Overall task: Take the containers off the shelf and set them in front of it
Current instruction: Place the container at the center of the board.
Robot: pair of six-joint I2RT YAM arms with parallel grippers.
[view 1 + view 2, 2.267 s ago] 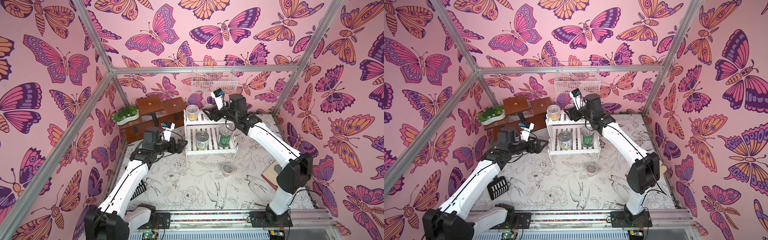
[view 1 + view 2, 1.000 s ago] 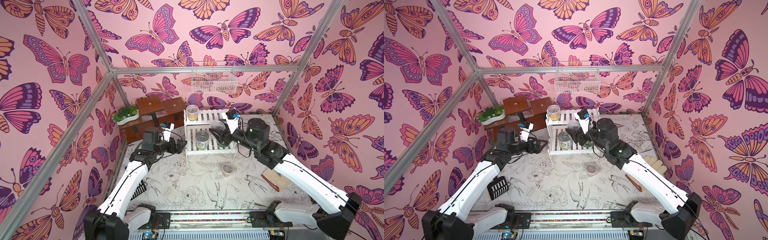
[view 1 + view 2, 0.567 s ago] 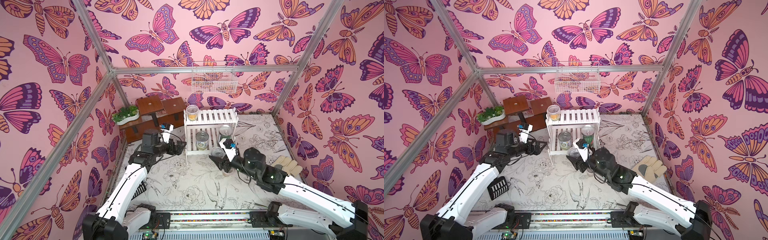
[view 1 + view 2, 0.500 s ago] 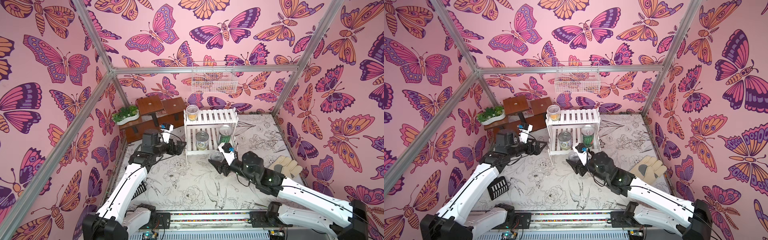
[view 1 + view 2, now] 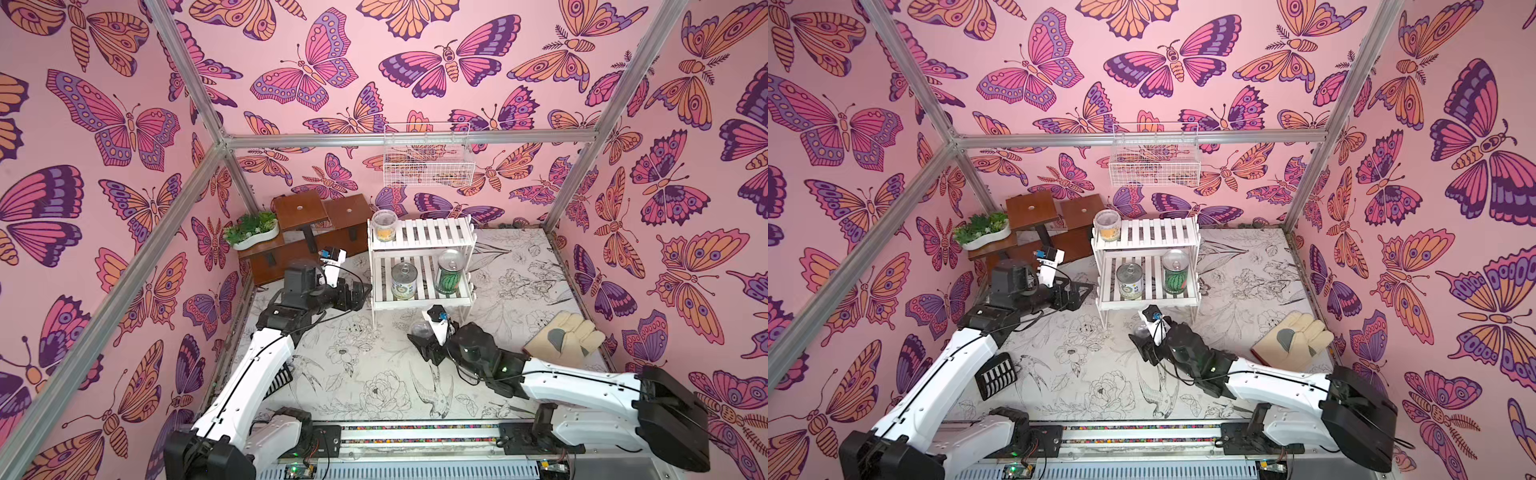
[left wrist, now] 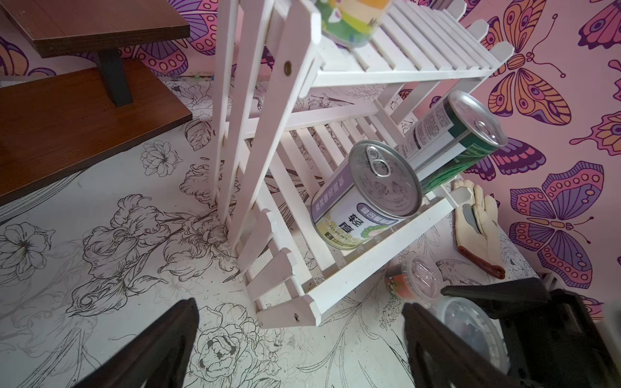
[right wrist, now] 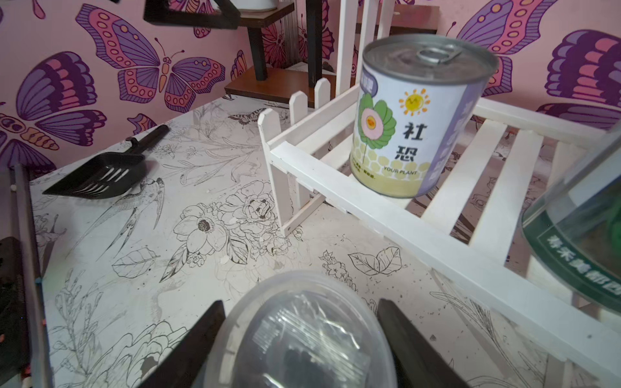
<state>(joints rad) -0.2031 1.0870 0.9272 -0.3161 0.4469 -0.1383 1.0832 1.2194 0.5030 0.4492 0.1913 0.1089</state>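
The shelf point(image 5: 432, 233) is white-painted wood with a matt finish. The pale can point(image 7: 413, 134) and the green can point(image 6: 447, 134) have shiny metal lids and glossy printed labels. The cup point(image 7: 302, 336) is clear, glossy plastic. The stand point(image 5: 299, 210) is smooth brown wood, and the glove point(image 5: 569, 338) is cloth.

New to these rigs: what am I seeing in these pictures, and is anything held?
Two white robot arms work at a table, each ending in a two-fingered claw. Two pictures look down from overhead; two come from cameras on the wrists. The white shelf carries a yellow cup on top and a white-green can and watermelon can below. A red-orange cup sits on the table before it. The right claw grips a clear cup in front of the shelf; the left claw is open, empty, beside the shelf.
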